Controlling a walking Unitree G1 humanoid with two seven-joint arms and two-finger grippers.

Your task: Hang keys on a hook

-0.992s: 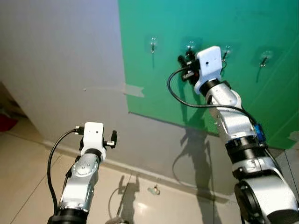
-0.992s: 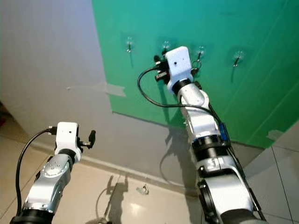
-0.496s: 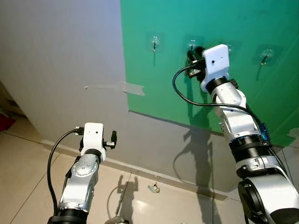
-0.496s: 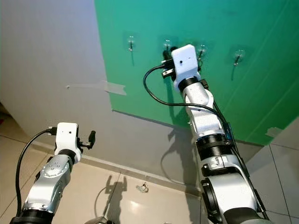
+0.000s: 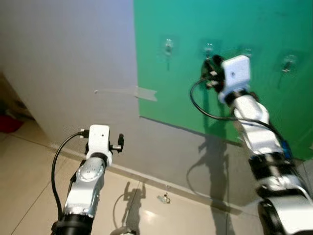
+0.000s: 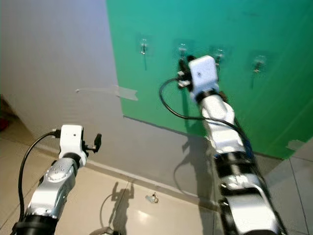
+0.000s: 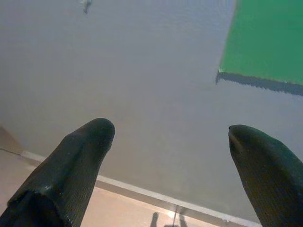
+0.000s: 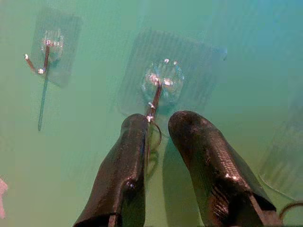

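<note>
Key ring on clear hook

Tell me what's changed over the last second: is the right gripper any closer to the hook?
The right gripper has moved only a little, staying at the second hook; its fingers now straddle the hook's wire, where a thin key ring seems to hang. Much of the picture's shift is the head camera moving. The left gripper stays low and open by the grey wall, and the small metal object on the floor has not moved.

Two silver jointed arms, each capped by a white boxy wrist block with a looping black cable; black, finely ribbed fingers.
</note>
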